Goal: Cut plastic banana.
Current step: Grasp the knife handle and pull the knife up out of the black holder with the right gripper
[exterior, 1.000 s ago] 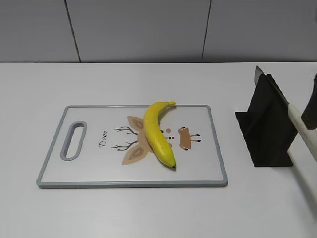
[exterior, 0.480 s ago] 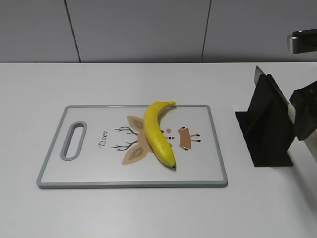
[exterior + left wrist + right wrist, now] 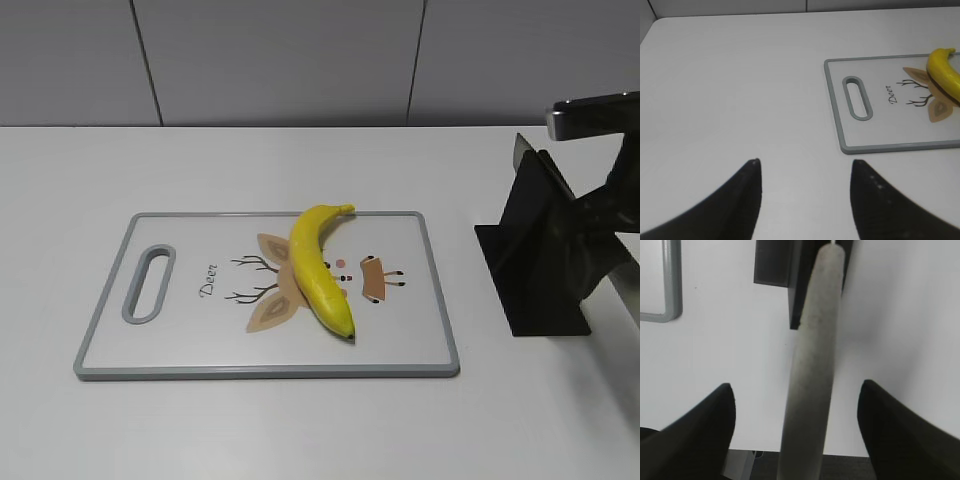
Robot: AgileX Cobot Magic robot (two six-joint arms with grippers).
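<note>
Nearest you, your right gripper [image 3: 795,405] has its fingers [image 3: 715,415] spread wide on either side of the grey knife handle [image 3: 812,355] without touching it, the knife sitting in its black stand [image 3: 540,250]. Your left gripper [image 3: 805,175] hangs with fingers wide apart over bare white surface [image 3: 740,90]. Farther out, the banana [image 3: 318,268] lies whole on the cutting board [image 3: 110,330], across the deer print.

Banana [image 3: 320,267] lies on cutting board [image 3: 120,345]; knife stand [image 3: 540,255] stands to its right.
</note>
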